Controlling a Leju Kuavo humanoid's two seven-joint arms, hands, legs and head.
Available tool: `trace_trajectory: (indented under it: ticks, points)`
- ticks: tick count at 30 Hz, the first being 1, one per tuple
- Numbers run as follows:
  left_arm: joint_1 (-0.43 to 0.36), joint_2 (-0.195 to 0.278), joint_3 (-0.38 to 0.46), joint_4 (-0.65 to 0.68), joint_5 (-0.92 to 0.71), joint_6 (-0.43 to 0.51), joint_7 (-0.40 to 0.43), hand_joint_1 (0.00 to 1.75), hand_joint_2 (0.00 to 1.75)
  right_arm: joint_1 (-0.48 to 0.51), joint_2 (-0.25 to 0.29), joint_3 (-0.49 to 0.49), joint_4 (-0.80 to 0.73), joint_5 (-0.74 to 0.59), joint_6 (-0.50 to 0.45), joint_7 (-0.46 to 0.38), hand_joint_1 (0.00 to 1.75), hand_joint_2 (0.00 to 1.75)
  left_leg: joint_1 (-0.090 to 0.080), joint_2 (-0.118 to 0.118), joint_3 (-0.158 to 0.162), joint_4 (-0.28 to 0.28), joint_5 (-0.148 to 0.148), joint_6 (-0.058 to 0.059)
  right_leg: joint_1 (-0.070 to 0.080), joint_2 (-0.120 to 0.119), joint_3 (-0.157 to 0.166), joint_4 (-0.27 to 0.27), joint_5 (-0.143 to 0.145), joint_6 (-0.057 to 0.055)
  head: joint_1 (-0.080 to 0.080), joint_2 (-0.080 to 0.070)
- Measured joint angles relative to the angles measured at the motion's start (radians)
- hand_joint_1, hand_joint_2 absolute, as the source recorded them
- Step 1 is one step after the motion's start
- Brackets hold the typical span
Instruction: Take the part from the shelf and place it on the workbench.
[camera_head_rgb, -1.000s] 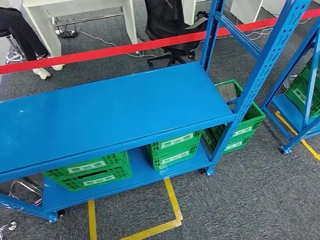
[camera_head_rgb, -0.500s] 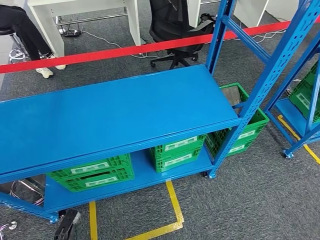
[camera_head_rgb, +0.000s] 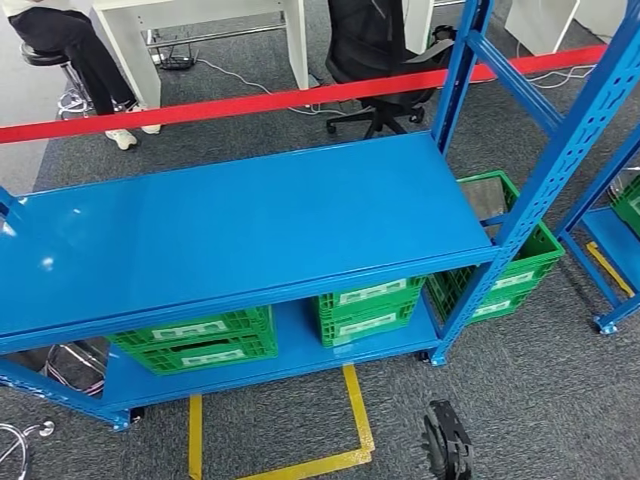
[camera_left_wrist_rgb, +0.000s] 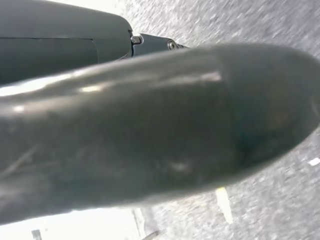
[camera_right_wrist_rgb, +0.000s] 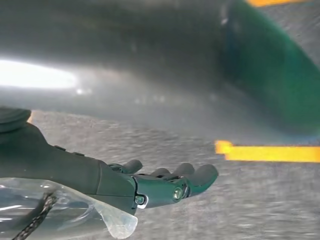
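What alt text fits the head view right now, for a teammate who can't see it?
A long blue shelf with a bare top board fills the frame, green crates on its lower level and a stack of two beside it on the grey carpet. The robot's dark right hand shows at the bottom edge; a red tape crosses behind.

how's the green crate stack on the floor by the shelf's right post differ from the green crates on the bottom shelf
The floor stack sits on the carpet outside the blue shelf, angled to it, its open top visible. The two stacks of shelf crates rest on the lower board, square to its front edge, their tops hidden under the upper board. All are green slatted plastic with pale labels on the sides.
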Motion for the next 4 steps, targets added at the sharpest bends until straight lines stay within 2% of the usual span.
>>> trace_trajectory:
  ticks: [1, 2, 4]
  points:
    - [-0.018, 0.001, 0.000, -0.008, 0.000, 0.000, -0.001, 0.00, 0.00, 0.014, 0.000, 0.000, 0.010, 0.000, 0.000, 0.000, 0.00, 0.00, -0.003, 0.008, 0.032, -0.064, 0.023, 0.007, 0.001, -0.005, -0.001, -0.001, -0.002, 0.002, 0.000, 0.000]
    - [-0.040, 0.002, 0.000, -0.022, 0.000, 0.000, -0.001, 0.00, 0.00, 0.032, 0.000, 0.000, 0.026, 0.000, 0.000, 0.001, 0.00, 0.00, -0.006, 0.014, 0.053, -0.107, 0.034, 0.012, 0.003, -0.011, -0.002, -0.003, -0.004, 0.005, 0.000, 0.000]
    - [-0.078, 0.002, 0.000, -0.054, 0.000, 0.000, -0.002, 0.00, 0.00, 0.067, 0.001, 0.001, 0.060, 0.000, 0.001, 0.002, 0.00, 0.00, -0.009, 0.015, 0.064, -0.127, 0.032, 0.017, 0.005, -0.019, -0.004, -0.006, -0.007, 0.012, 0.001, 0.000]
